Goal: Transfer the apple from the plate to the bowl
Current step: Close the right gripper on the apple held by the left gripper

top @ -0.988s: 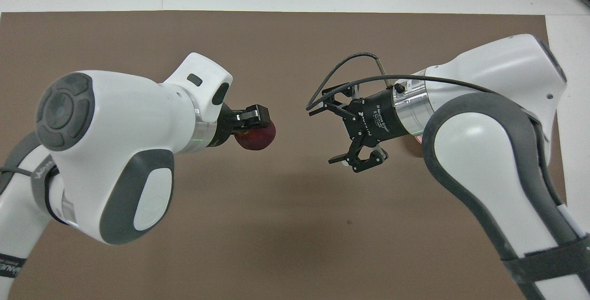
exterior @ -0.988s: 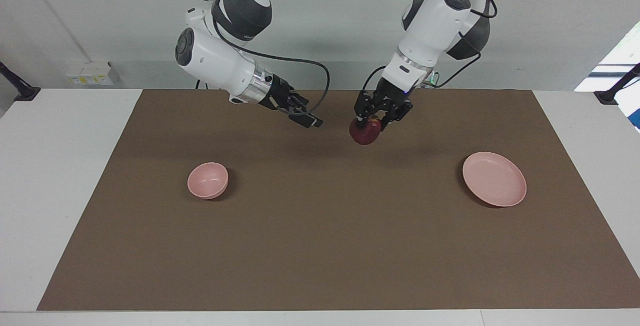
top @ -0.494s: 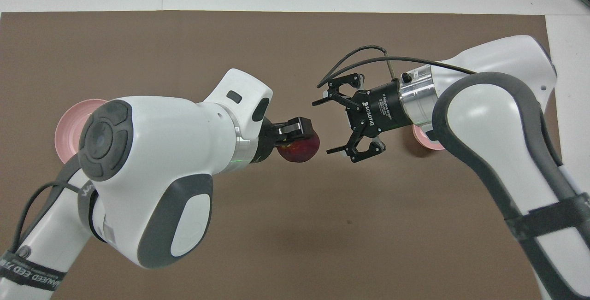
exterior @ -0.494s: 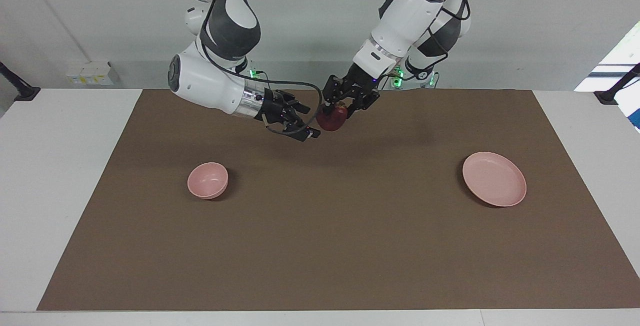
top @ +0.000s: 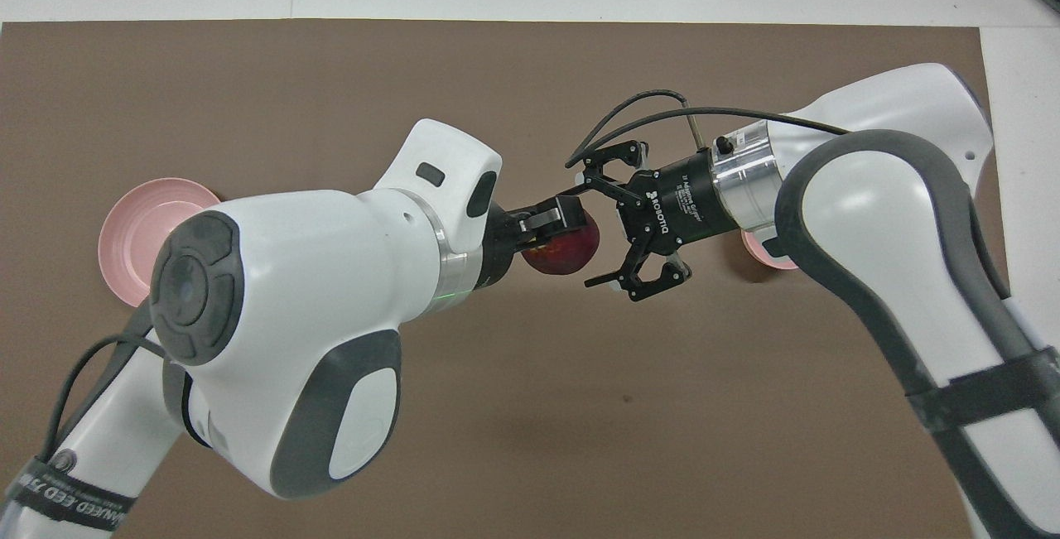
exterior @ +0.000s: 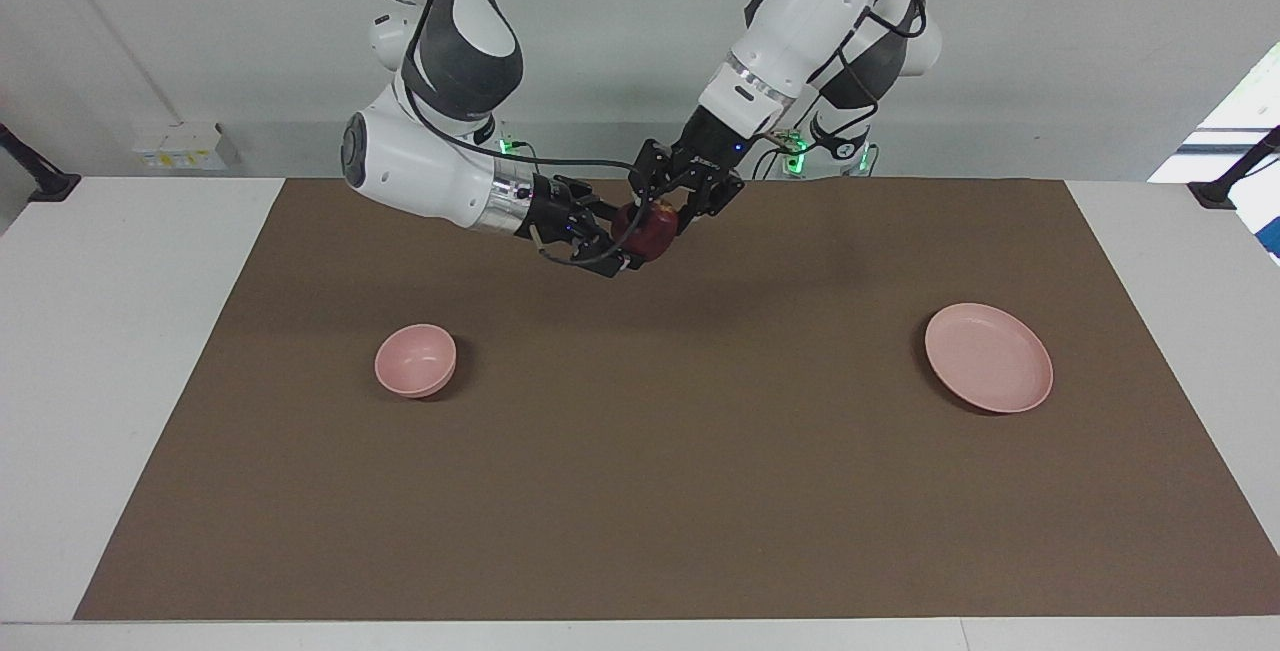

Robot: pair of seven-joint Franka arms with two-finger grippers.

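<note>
Fingers of my left gripper (top: 556,228) are clamped on the small round dark red apple (exterior: 645,231), which hangs in the air over the middle of the brown mat (exterior: 640,491), well away from my own edge of the table. Right against the apple's free side sits my right gripper (top: 617,224), its jaws spread wide with one tip above the fruit and one below it, not yet pressing on it as far as I can tell. From the facing view the two grippers meet nose to nose around the apple.

Out past my right gripper, toward my right arm's end of the table, stands the small deep pale pink bowl (exterior: 416,360), with nothing in it. Off past my left arm, toward that arm's end, lies the wide flat pale pink plate (exterior: 989,358), bare.

I judge the task roughly half done: the apple is off the plate and lifted, and a hand-over between my grippers is in progress. What remains is for my right gripper to close on the fruit, my left to let go, and then the carry across and down into the bowl.
</note>
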